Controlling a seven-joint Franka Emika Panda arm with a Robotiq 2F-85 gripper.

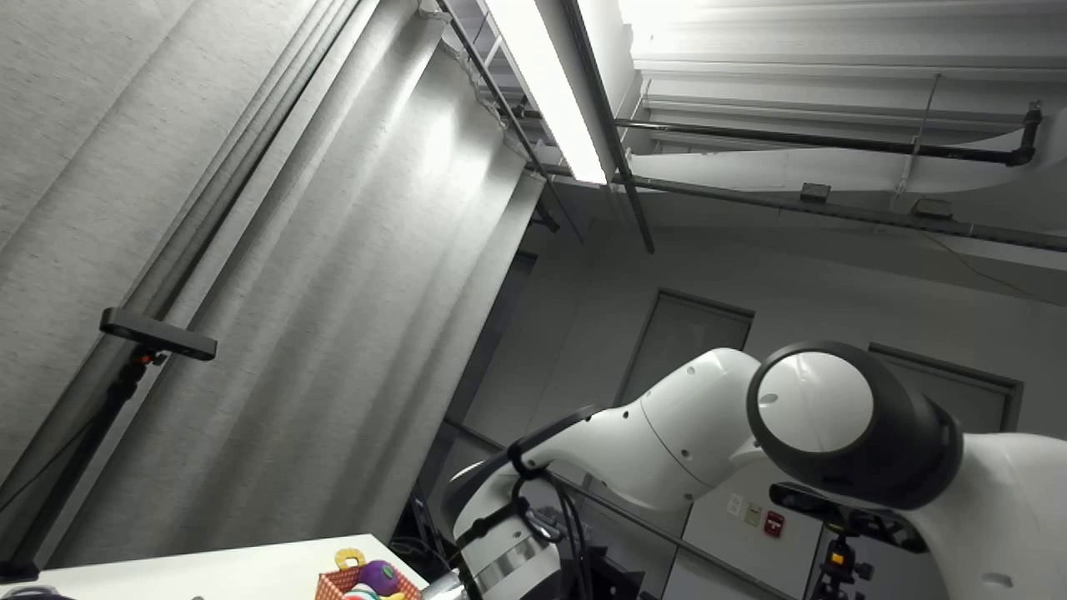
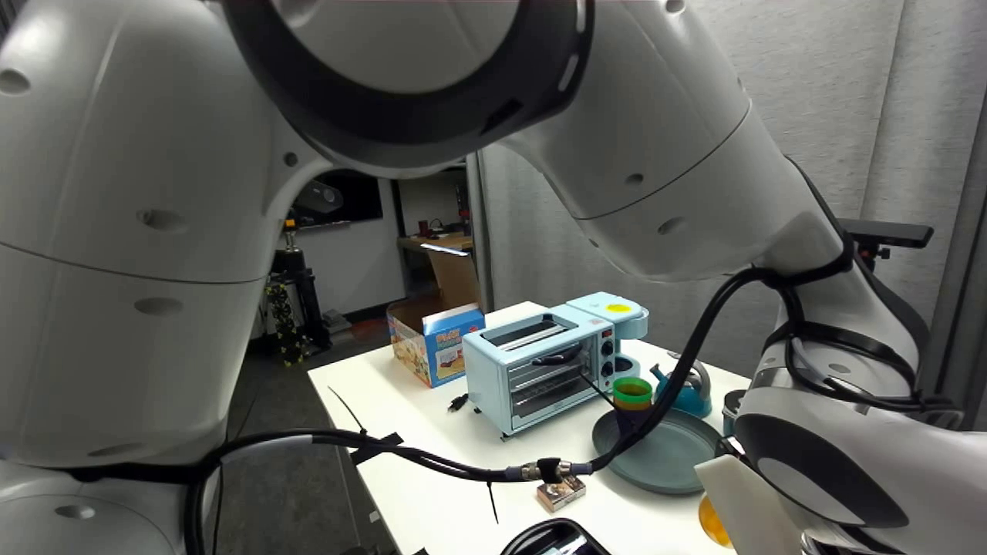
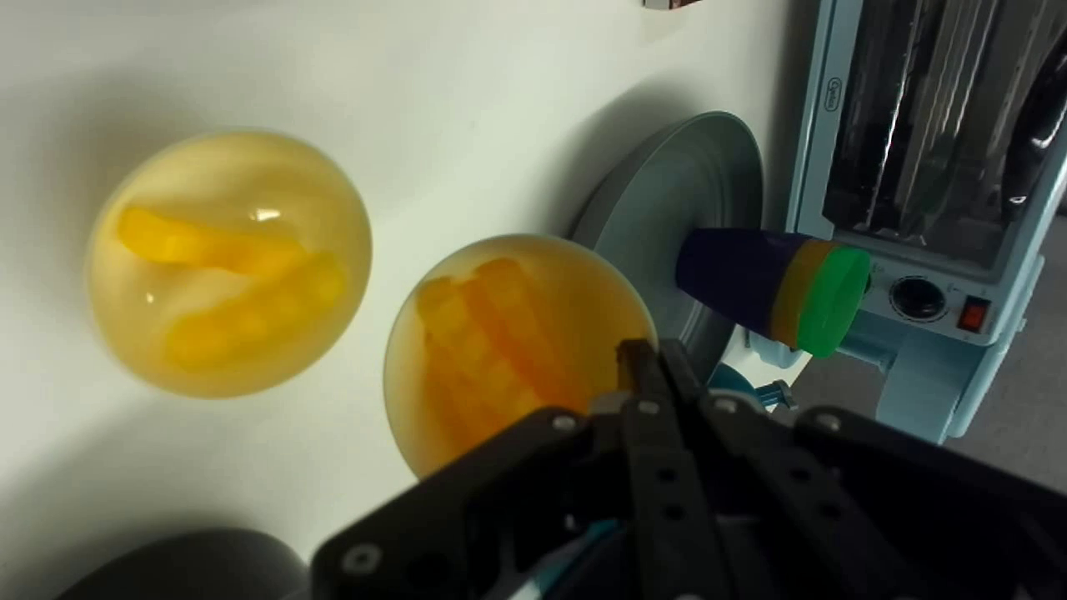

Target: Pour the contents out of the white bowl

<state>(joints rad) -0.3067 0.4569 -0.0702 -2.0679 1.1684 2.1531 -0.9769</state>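
In the wrist view my gripper (image 3: pixel 657 352) is shut on the right rim of a round pale bowl (image 3: pixel 604 304), one finger inside and one outside. The bowl's inside looks orange-tinted and holds yellow and orange oblong pieces (image 3: pixel 492 350). I cannot tell whether it is lifted off the table. A second pale bowl (image 3: pixel 237 179) with yellow pieces (image 3: pixel 250 308) stands to its left on the white table. In an exterior view a round orange thing (image 2: pixel 711 523) shows beside the arm, partly hidden by a white flat piece; which bowl it is, I cannot tell. The fingers are hidden in both exterior views.
A grey-green plate (image 2: pixel 671 462) carries a stack of cups (image 2: pixel 632 401). Behind it stand a light-blue toaster oven (image 2: pixel 540 362) and a teal kettle (image 2: pixel 694 397). A small box (image 2: pixel 561 493), a dark tray (image 2: pixel 555 536) and a basket of toy food (image 1: pixel 329 583) are on the table.
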